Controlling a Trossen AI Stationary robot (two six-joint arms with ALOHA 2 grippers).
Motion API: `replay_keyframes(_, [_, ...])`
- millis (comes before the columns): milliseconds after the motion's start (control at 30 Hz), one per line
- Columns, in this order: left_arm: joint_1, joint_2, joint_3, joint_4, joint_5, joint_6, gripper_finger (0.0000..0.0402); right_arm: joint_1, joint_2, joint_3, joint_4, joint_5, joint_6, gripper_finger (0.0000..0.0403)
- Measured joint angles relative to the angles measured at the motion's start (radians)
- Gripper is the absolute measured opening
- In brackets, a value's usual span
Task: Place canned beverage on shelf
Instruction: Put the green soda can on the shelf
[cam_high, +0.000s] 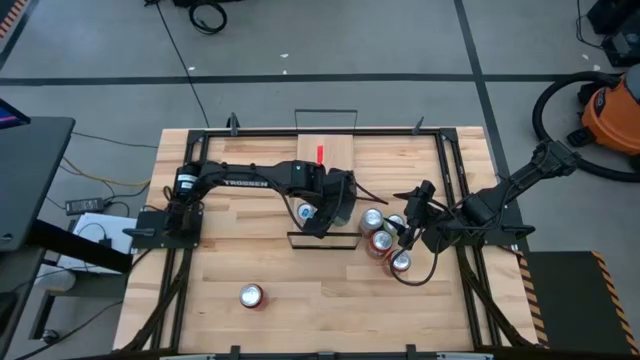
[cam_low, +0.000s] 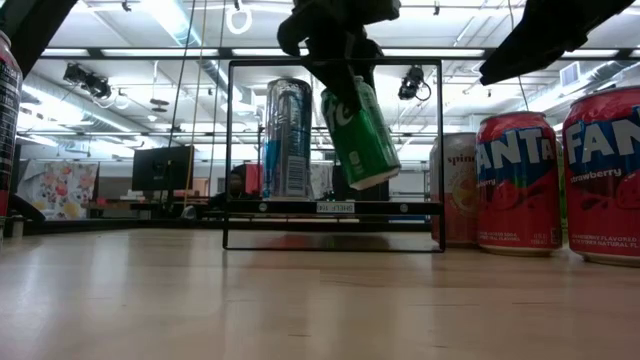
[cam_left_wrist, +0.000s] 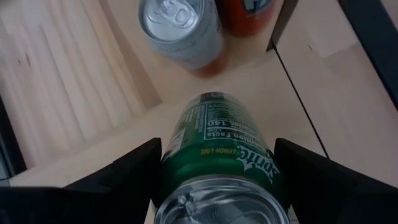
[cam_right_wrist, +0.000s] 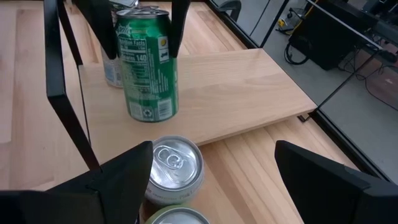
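The shelf (cam_high: 335, 150) is a narrow light-wood board with black wire rails at its far and near ends, in the middle of the table. My left gripper (cam_high: 335, 205) is over its near part, shut on a green Sprite can (cam_low: 358, 135), which also shows in the right wrist view (cam_right_wrist: 146, 68). A tall silver-blue can (cam_low: 288, 138) stands upright on the shelf beside it. My right gripper (cam_high: 408, 228) is open and empty, right of the shelf, over a group of cans (cam_high: 381, 240). My left gripper pinches the Sprite can's side wall near its top end (cam_left_wrist: 180, 149) between its two fingers (cam_left_wrist: 124, 171). The fingers come from above, pointing down at a slant. The can hangs tilted below them, its bottom (cam_low: 375, 183) clear of the shelf board.
Several cans stand right of the shelf, among them red Fanta cans (cam_low: 517, 180). Another can (cam_high: 251, 296) is on the table near the left front. The shelf's far part is bare. A black frame (cam_high: 450, 170) runs along the table's sides.
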Motion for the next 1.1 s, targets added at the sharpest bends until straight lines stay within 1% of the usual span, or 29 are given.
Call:
replay_keyframes(333, [0.002,0.0,0.0,0.077,0.0,0.003,0.03,0.0,0.0,0.0,0.001,0.0,0.0,0.0348])
replay_keyframes(567, [0.002,0.039,0.002,0.045,0.0,0.003,0.03,0.0,0.0,0.0,0.003,0.0,0.0,0.0348])
replay_keyframes(700, [0.003,0.046,0.003,0.047,-0.001,0.012,0.03,0.0,0.001,-0.001,0.007,-0.001,-0.003,0.0348])
replay_keyframes(867, [0.003,0.049,0.004,0.038,0.028,0.019,0.03,0.001,0.002,-0.001,0.014,-0.001,-0.01,0.0348])
replay_keyframes(1100, [0.003,0.05,0.004,0.037,0.029,0.021,0.03,0.007,0.001,-0.001,0.014,-0.001,-0.01,0.0348])
